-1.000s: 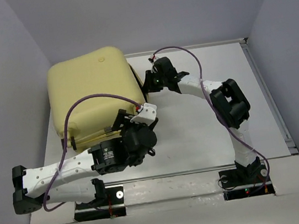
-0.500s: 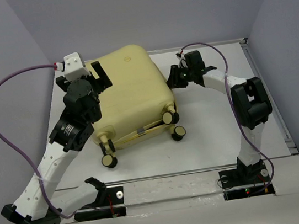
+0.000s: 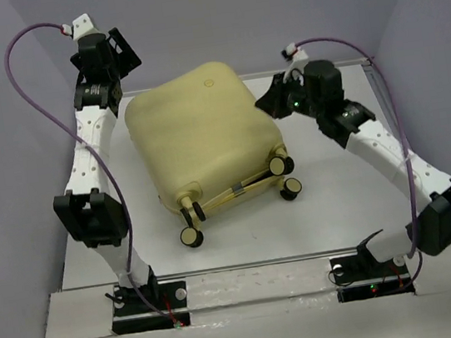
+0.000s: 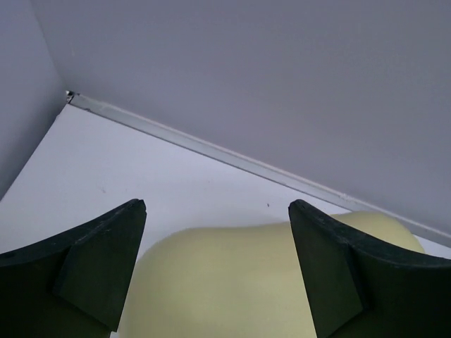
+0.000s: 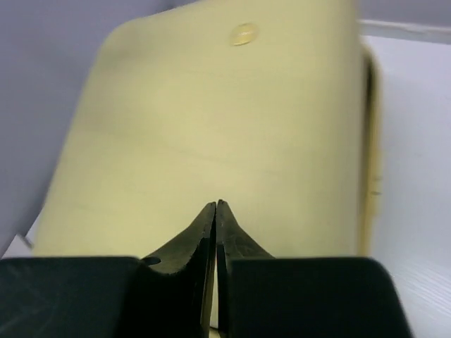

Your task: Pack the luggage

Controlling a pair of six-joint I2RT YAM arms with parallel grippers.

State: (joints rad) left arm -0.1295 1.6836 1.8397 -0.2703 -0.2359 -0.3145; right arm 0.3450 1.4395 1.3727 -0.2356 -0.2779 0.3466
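Observation:
The luggage (image 3: 200,135) is a pale-yellow hard-shell suitcase. It lies flat and closed in the middle of the table, with its caster wheels (image 3: 278,164) toward the near right. My left gripper (image 3: 127,55) is open and empty, held high above the far left corner of the case. In the left wrist view its jaws (image 4: 217,205) stand wide apart over the shell (image 4: 232,282). My right gripper (image 3: 266,103) is shut and empty at the case's far right edge. In the right wrist view its fingertips (image 5: 216,205) meet in front of the shell (image 5: 211,120).
Grey walls close in the table (image 3: 338,195) at the back and on both sides. A metal rail (image 3: 403,144) runs along its right edge. Both arm bases sit at the near edge. Purple cables loop above each arm.
My left arm has swung from the near side of the case up to the far left corner, jaws open. The suitcase has slid and turned to the right. My right arm has drawn back rightward.

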